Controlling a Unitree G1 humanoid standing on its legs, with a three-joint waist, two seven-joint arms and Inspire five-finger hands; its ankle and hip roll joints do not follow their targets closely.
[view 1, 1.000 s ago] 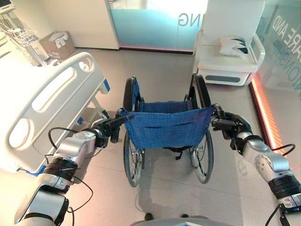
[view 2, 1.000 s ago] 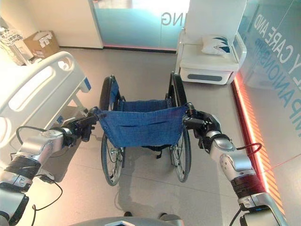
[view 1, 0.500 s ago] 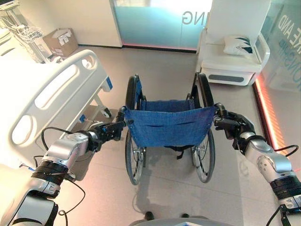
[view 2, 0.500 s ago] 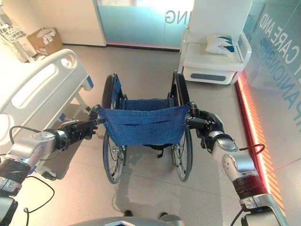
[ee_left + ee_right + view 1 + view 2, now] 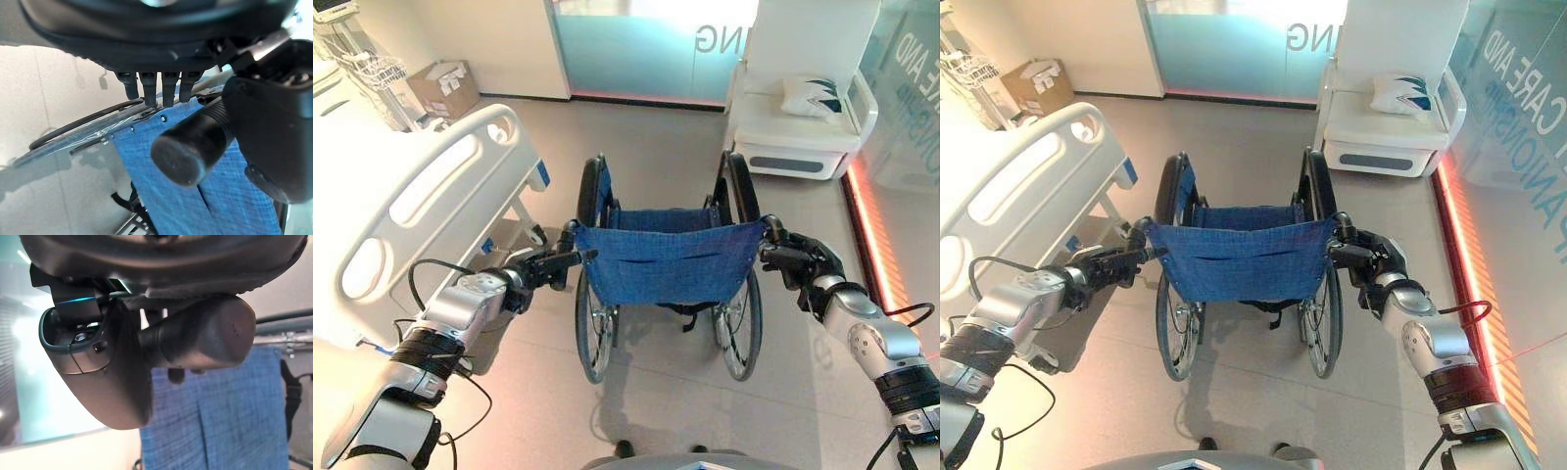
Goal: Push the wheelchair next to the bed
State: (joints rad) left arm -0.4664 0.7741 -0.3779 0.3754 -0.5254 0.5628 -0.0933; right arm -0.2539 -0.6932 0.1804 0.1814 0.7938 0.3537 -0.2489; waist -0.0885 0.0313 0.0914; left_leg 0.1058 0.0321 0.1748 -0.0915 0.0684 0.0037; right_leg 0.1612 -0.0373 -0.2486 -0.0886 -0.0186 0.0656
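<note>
While seemingly gripped by the right hand only, wheelchair (image 5: 668,269) just beside bed (image 5: 411,211).

The wheelchair (image 5: 668,284) had a back of coarse blue woven cloth, matt, with stitched seams. Past the fingers of the left hand (image 5: 536,271) its wheel rims were thin bright metal with fine spokes, the tyres dull black rubber. The push handle (image 5: 193,144) under that hand was matt black, ribbed along its length and smooth on its rounded end. The bed (image 5: 421,211), on the outer side of the left hand, had a smooth, glossy white plastic end board. The floor (image 5: 656,392) below both hands was smooth with a soft sheen.
</note>
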